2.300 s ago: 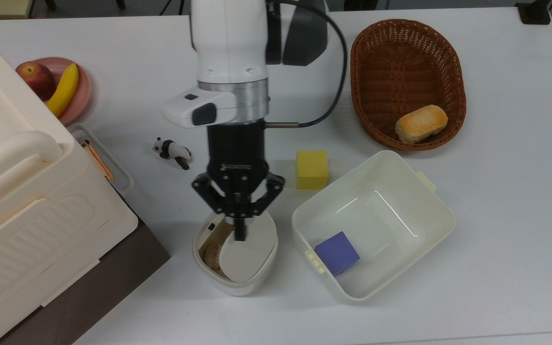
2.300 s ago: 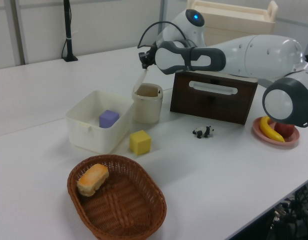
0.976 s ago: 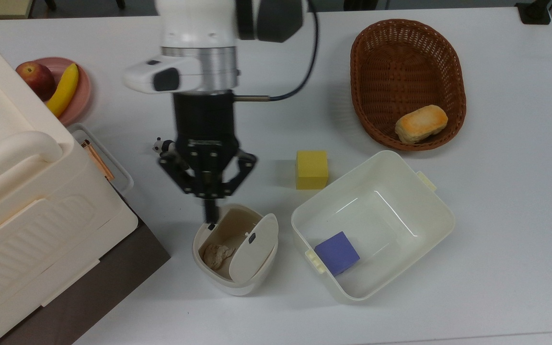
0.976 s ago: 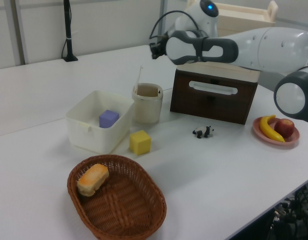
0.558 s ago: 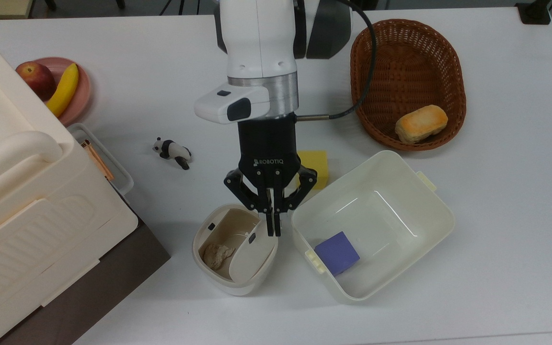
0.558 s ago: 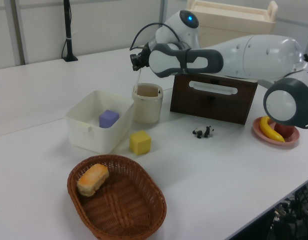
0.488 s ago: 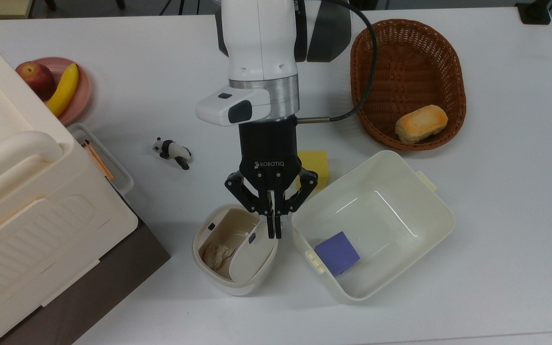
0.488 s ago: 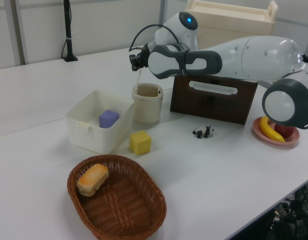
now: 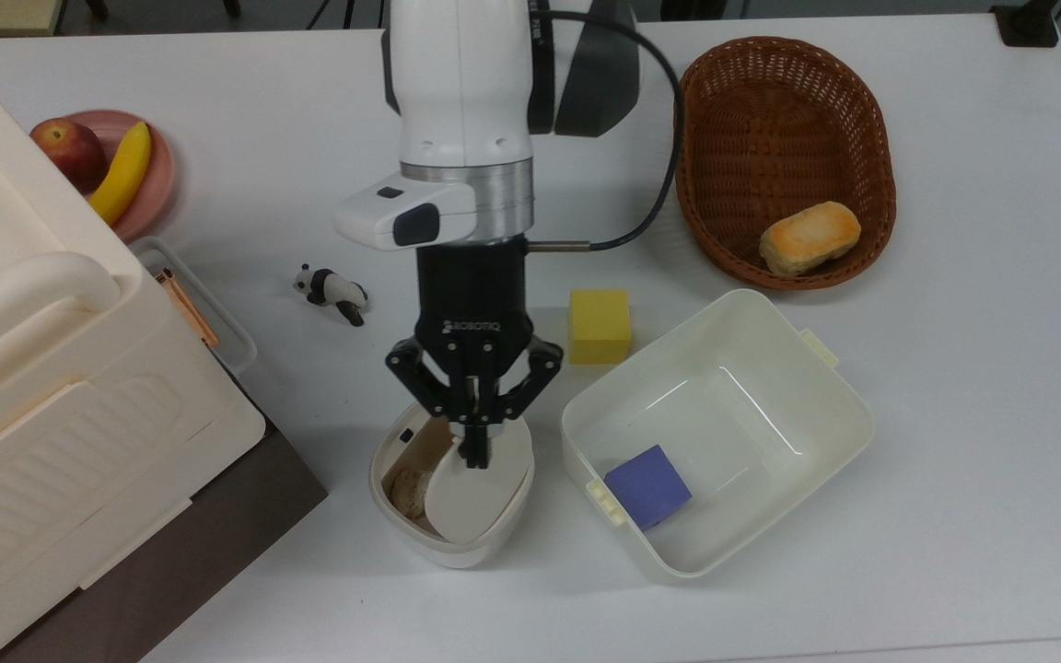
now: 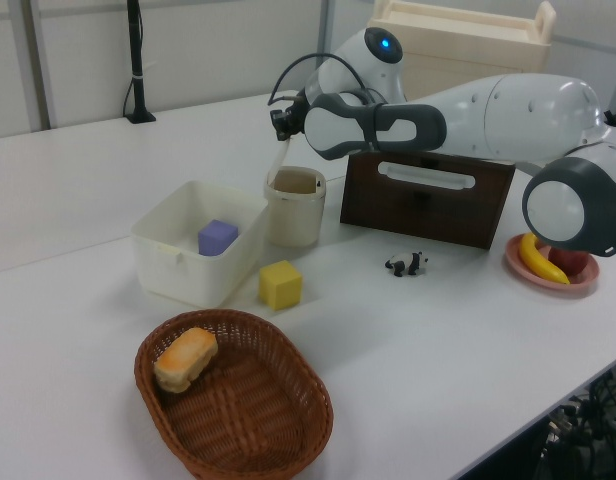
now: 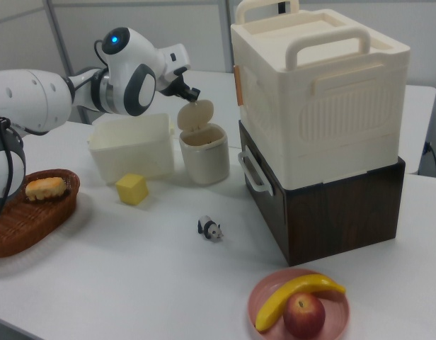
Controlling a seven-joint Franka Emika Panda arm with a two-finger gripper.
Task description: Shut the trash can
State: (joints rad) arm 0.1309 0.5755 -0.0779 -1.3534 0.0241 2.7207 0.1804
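The trash can (image 9: pixel 420 539) is a small cream bin standing near the table's front edge, also seen as the trash can (image 10: pixel 295 215) and the trash can (image 11: pixel 204 157). Its beige lid (image 9: pixel 480 493) leans partway over the opening, hinged on the top view's right. Brown crumpled waste (image 9: pixel 404 488) shows in the uncovered part. My gripper (image 9: pixel 473 453) points down with its fingers shut, and the tips rest against the lid's raised edge. In the right view my gripper (image 11: pixel 190 95) sits just above the tilted lid (image 11: pixel 195 113).
A white tub (image 9: pixel 724 414) holding a purple cube (image 9: pixel 648 485) stands close on the top view's right of the bin. A yellow cube (image 9: pixel 600 325) and a panda figure (image 9: pixel 332 287) lie behind it. A wicker basket (image 9: pixel 770 120) holds bread (image 9: pixel 810 238). A big cream box (image 9: pixel 24 368) fills the top view's left, behind it a fruit plate (image 9: pixel 160 180).
My gripper has shifted toward the top view's left over the bin. The lid, nearly upright half a second ago, now leans further over the opening.
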